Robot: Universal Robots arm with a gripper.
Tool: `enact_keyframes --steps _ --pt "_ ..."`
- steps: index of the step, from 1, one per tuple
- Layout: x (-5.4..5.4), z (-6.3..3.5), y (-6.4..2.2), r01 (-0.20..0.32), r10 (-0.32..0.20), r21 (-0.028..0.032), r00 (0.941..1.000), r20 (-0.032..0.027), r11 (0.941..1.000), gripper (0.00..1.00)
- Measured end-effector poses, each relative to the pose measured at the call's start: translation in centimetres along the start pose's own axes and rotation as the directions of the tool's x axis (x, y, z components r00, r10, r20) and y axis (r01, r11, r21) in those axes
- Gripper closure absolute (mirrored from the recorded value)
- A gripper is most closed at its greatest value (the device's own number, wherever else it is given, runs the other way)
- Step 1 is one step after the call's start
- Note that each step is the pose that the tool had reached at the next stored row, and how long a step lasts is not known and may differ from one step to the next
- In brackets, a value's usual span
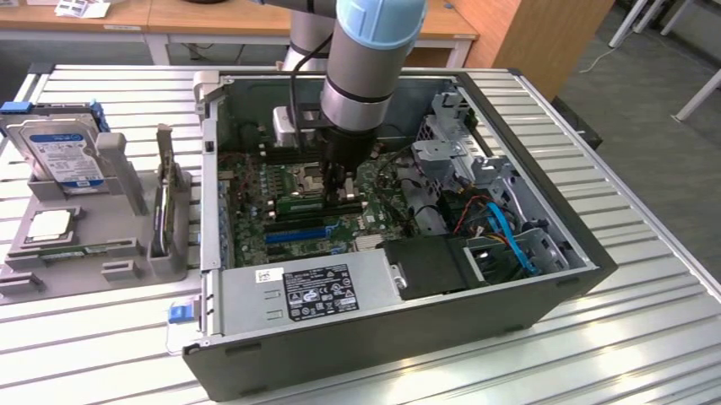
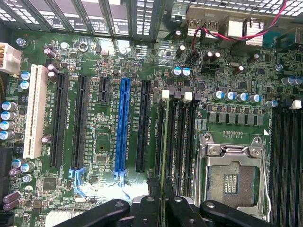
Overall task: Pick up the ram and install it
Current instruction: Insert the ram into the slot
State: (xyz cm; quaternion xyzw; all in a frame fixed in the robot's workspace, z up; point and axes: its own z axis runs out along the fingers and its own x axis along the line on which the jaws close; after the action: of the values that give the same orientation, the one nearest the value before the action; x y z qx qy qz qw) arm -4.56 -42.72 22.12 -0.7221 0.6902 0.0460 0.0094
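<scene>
The ram (image 2: 164, 142) is a thin green stick seen edge-on in the wrist view. It lies along one of the black memory slots beside the open processor socket (image 2: 232, 177), with one end at a white slot latch (image 2: 164, 94). My gripper (image 2: 162, 201) is shut on it, its black fingers (image 2: 147, 208) on either side. Whether the stick sits in the slot I cannot tell. In the exterior view my gripper (image 1: 338, 194) reaches down into the open computer case (image 1: 541, 278) over the motherboard, and a green strip of the ram (image 1: 302, 203) shows beside it.
A blue expansion slot (image 2: 123, 125) and a white one (image 2: 34, 111) run parallel to the memory slots. Outside the case, at the exterior view's left, a grey fixture (image 1: 113, 245) holds a hard drive (image 1: 62, 152) and a square silver processor (image 1: 51, 224). The power supply (image 1: 299, 291) and blue cables (image 1: 512, 240) crowd the case.
</scene>
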Motion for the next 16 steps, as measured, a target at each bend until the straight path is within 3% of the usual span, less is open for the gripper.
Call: enact_keyframes --steps 16 --pt "0.07 -0.04 -0.03 0.0 0.0 -0.0002 1.0 -0.0004 1.0 0.86"
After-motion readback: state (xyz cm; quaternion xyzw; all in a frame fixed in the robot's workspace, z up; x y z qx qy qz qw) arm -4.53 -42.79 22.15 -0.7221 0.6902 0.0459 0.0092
